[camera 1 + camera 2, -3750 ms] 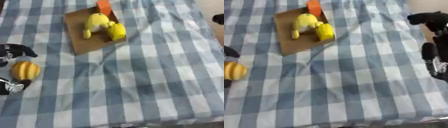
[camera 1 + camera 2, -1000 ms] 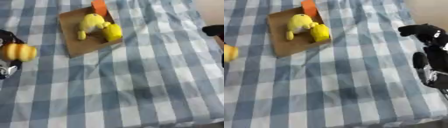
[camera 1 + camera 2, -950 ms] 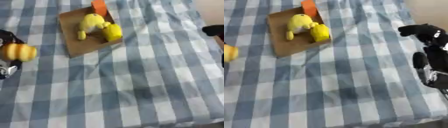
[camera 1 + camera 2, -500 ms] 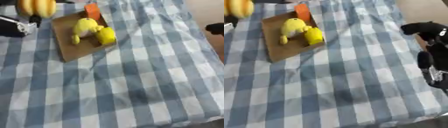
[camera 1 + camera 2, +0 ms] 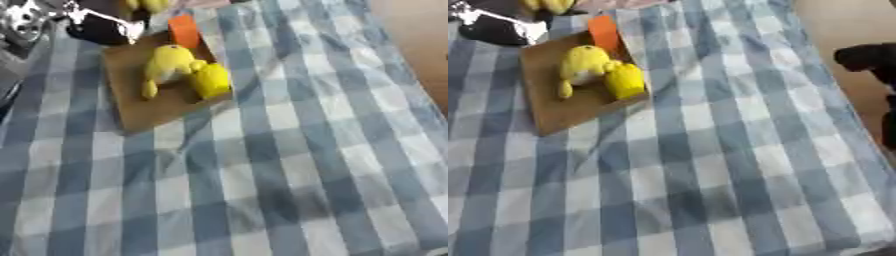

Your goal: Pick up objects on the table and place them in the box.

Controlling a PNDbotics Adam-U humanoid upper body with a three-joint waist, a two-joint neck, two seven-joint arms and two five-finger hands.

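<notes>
One yellow object (image 5: 150, 4) in robot hand (image 5: 103, 27), beyond box (image 5: 149, 105).

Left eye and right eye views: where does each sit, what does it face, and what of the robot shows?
Left eye view: in the head, looking down at the checked cloth and brown box; the left hand shows top left, holding a yellow object.
Right eye view: beside it in the head, same downward look; the right hand shows dark at the right edge, fingers unclear.
Shared: box, yellow toy, yellow block, orange piece, cloth.
</notes>
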